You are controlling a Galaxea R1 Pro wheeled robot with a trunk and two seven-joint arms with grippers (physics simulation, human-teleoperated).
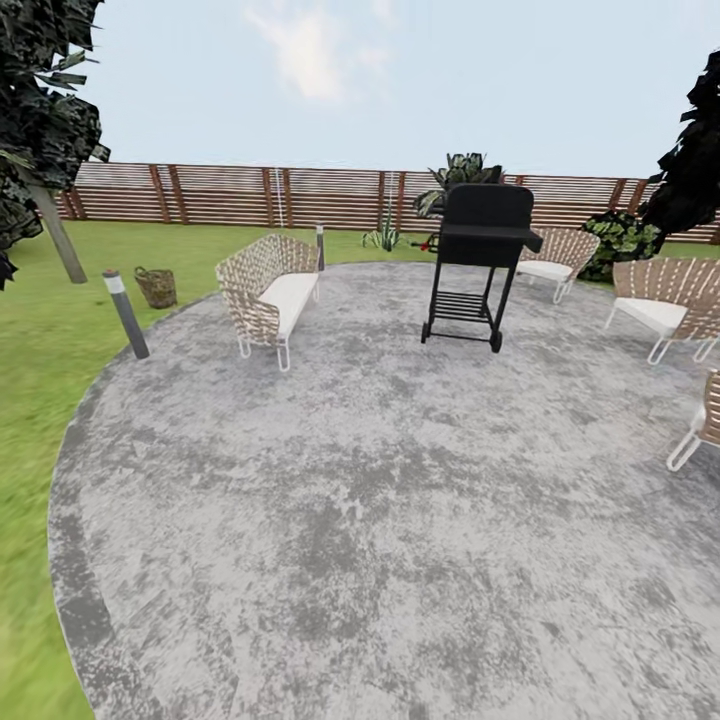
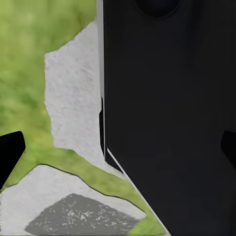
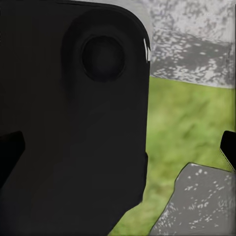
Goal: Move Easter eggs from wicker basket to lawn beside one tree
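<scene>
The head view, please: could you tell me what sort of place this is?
A fenced garden, by the look of it: a round stone patio with a black grill and wicker chairs, ringed by lawn.

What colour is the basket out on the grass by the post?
Tan-brown woven wicker; the basket shows best in the head view, small and far off on the lawn.

Patio [image 1: 380, 520] fills the foreground; lawn [image 1: 40, 350] wraps its left edge and far side. Wicker basket [image 1: 156, 287] on the lawn, just off the patio's far-left edge, behind a bollard [image 1: 126, 314]. Tree [image 1: 55, 225] further left, behind the basket. Sofa [image 1: 268, 297] at the patio's far-left edge, right of the basket. Grill [image 1: 480, 262] at far centre. Chairs [image 1: 665, 308] along the right edge. Fence [image 1: 300, 197] behind all.
</scene>
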